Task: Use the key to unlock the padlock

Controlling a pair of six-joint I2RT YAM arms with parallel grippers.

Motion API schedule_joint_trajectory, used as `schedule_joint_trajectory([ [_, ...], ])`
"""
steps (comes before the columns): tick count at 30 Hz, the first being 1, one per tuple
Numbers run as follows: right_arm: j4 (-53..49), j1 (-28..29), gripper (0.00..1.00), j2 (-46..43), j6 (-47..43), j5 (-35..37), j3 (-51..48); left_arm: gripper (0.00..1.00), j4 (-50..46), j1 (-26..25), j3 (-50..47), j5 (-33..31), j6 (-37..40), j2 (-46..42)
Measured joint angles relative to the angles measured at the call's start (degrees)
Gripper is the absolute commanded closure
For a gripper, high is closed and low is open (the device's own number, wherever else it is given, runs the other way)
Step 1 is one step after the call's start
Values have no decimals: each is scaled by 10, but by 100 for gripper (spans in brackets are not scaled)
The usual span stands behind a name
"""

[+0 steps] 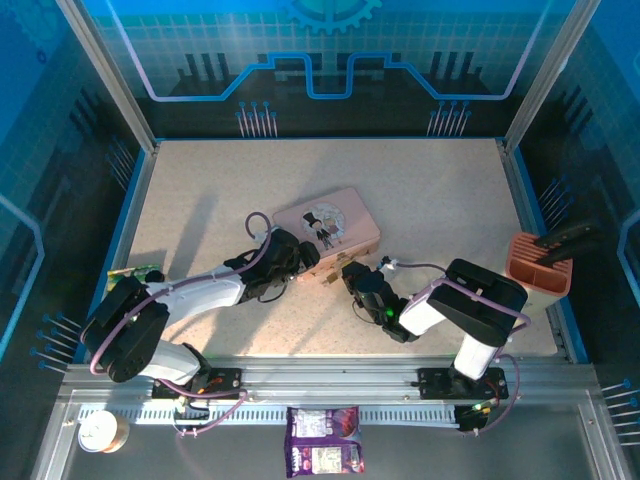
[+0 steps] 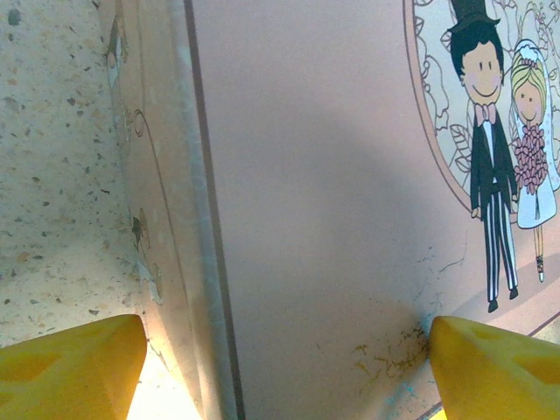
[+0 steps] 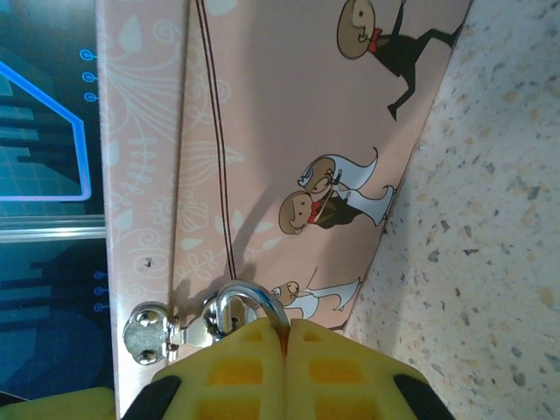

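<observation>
At tin (image 3: 262, 131) front, R hand (image 3: 286, 325) pinched closed by padlock (image 3: 249, 289) shackle; L hand (image 2: 287, 331) wide open over tin edge.

The table (image 1: 440, 190) was a pale, speckled slab with a blue rim. A pink tin (image 1: 345, 215) with a cartoon couple on its lid lay flat at about its middle, skewed so that its long sides ran from 8 o'clock to 2 o'clock. At the 3 o'clock rim stood a terracotta-coloured holder (image 1: 538, 268). At the 9 o'clock edge lay a small green board (image 1: 138, 272).
</observation>
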Motion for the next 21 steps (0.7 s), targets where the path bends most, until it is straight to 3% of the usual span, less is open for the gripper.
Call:
schedule_joint_trajectory([
  [21,7,-26,100,-25,10,26,-24,15,0,0,3,0,-10,4],
])
